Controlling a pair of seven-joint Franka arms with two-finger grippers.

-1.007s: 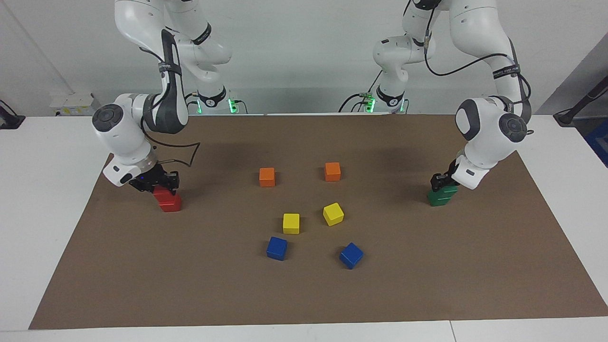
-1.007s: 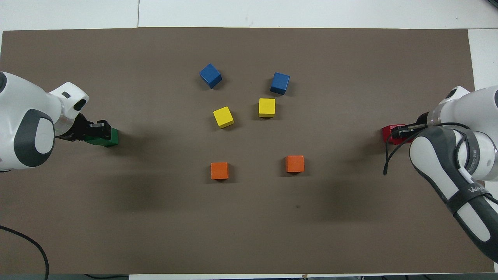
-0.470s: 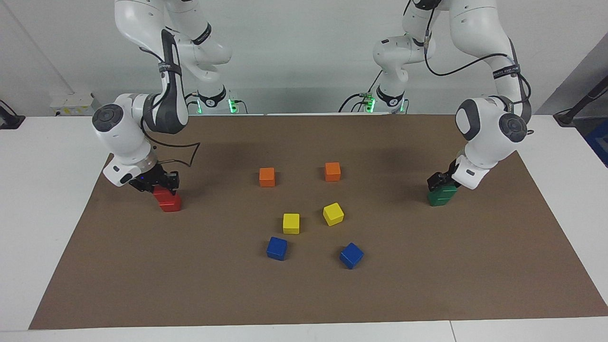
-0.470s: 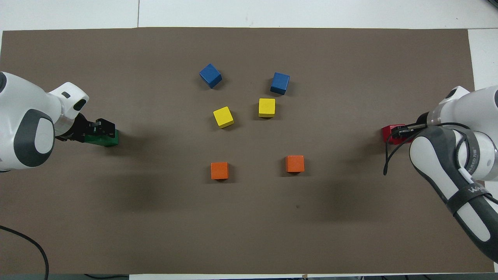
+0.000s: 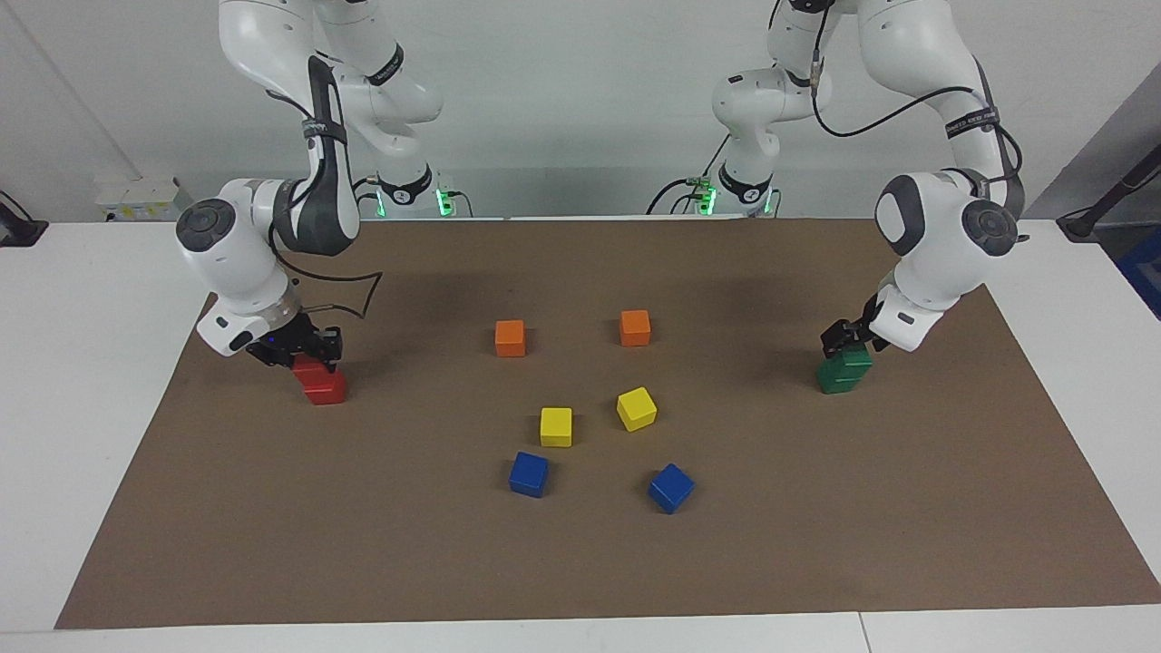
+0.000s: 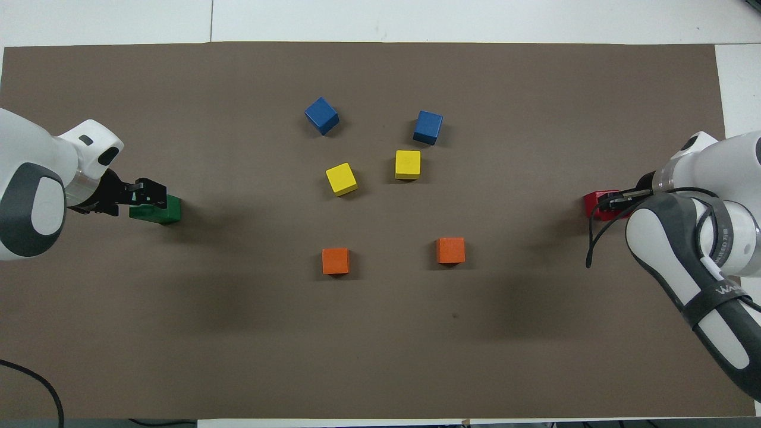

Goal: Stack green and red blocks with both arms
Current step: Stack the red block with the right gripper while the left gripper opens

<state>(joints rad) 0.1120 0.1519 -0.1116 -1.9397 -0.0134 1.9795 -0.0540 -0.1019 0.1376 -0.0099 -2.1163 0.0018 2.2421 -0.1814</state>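
Closest to the robots on the white table (image 5: 54, 363) with its brown paper mat (image 5: 580, 562): two small orange matte cubes (image 5: 510, 337) (image 5: 635, 327), side by side and apart, near the middle. A little farther out, toward the right arm's end, a stack of two bright red matte cubes, upper red cube (image 5: 309, 370) on lower red cube (image 5: 325, 388), slightly askew; right gripper (image 5: 313, 352) down on the upper one, jaws at its sides, gripping or slack impossible to tell. At about the same depth toward the left arm's end, a stack of two dark green matte cubes, upper green cube (image 5: 851, 358) on lower green cube (image 5: 839, 379); left gripper (image 5: 839, 337) just over the stack, apparently clear of it, jaws wide open. Farther out, in the middle, two yellow cubes (image 5: 556, 426) (image 5: 637, 408). Farthest from the robots, two blue cubes (image 5: 529, 473) (image 5: 670, 487), well apart
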